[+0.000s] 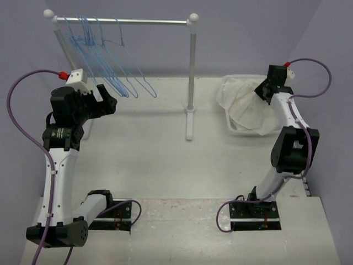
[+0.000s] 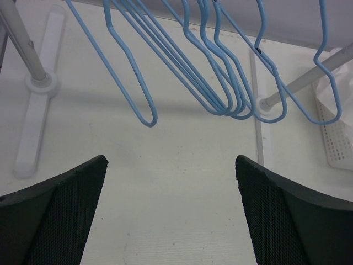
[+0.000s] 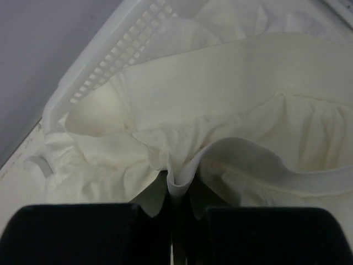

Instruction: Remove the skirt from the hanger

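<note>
Several light-blue wire hangers (image 1: 113, 74) hang bare at the left end of the rail; they also show in the left wrist view (image 2: 220, 83). My left gripper (image 1: 110, 103) is open and empty just below and in front of them, fingers (image 2: 60, 204) wide apart over the table. The white gathered skirt (image 1: 249, 107) lies bunched in a white basket (image 1: 234, 128) at the far right. My right gripper (image 1: 260, 91) is above it, shut on a fold of the skirt (image 3: 231, 83) by its band, with the fold pinched between the jaws (image 3: 179, 190).
A white clothes rack with a metal rail (image 1: 149, 22) stands at the back; its right post (image 1: 191, 72) and foot stand mid-table. The basket's slotted wall (image 3: 110, 61) is to the left of my right gripper. A purple wall is behind.
</note>
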Robot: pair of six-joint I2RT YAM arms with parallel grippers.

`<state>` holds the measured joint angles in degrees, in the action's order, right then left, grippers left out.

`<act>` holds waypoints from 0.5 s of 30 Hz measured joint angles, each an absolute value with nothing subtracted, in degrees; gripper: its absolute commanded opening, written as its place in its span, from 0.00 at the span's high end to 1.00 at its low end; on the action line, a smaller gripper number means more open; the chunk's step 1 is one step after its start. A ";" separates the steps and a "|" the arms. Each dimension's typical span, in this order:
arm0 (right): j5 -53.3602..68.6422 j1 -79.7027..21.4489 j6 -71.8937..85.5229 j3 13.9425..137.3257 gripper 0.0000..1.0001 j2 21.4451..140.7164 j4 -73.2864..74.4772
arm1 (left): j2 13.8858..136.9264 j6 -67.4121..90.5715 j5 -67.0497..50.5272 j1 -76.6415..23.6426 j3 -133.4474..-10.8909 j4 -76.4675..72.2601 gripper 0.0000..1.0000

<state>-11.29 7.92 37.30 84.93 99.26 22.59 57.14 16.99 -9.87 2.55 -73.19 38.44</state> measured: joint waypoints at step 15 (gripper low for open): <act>-7.73 4.58 37.19 104.49 0.38 121.93 39.03 | 58.39 17.23 -7.16 2.55 -72.42 38.37 0.00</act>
